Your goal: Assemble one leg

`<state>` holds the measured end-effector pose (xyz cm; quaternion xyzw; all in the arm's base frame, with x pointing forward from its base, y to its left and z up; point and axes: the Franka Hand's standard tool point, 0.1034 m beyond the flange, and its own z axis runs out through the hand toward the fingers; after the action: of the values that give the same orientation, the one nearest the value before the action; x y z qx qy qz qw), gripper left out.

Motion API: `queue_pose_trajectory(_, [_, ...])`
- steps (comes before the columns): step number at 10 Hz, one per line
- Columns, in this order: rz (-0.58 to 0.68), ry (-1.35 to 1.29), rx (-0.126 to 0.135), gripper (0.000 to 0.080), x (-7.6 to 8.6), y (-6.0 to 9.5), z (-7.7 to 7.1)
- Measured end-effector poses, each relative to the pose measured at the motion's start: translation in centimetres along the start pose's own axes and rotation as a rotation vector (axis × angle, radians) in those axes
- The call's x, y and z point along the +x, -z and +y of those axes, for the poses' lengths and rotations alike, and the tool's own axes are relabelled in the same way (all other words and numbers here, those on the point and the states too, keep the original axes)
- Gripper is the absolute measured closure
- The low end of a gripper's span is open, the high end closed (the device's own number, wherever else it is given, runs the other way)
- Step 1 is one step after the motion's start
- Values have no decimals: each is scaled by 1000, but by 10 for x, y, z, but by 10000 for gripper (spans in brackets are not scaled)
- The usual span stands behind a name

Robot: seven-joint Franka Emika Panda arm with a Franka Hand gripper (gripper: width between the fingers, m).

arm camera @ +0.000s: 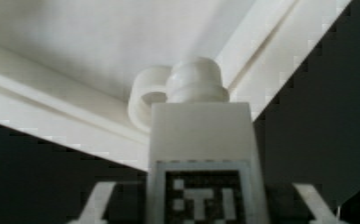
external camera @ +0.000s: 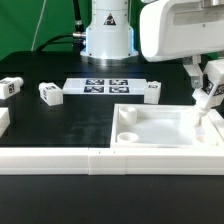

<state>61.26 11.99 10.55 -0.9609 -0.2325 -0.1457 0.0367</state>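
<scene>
Currently gripper (external camera: 205, 88) clenched on leg (external camera: 203, 100); you hold it tilted over panel (external camera: 160, 140), its near corner, roughly 3 o'clock in exterior view. Wrist view: tip (arm camera: 191, 80) aimed into panel corner, apparently not seated; hole hard to make out. Judgement: pickup done, you have insertion and screwing-in left. Spare legs (external camera: 50, 93) lie around marker board (external camera: 105, 86), 9 to 1 o'clock, untouched.

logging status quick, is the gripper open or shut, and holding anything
gripper: closed, holding the leg
</scene>
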Motion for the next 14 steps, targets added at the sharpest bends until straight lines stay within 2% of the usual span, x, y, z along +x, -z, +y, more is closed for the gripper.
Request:
queue_pose_trajectory(1, [76,8,-30,512,0,0,5])
queue_pose_trajectory(2, [104,12,-39,512,-10,-4,-2])
queue_pose_trajectory(3, [86,13,-32,512,-14,-7,-4])
queue_pose_trajectory(6, [103,14,-41,512,-4,-7,7])
queue_pose_trajectory(10, [118,21,-44,512,15,-16,22])
queue_pose_trajectory(12, [156,17,-57,512,19,-19,23])
queue_pose_trajectory(14, [146,22,-49,512,13,-26,15])
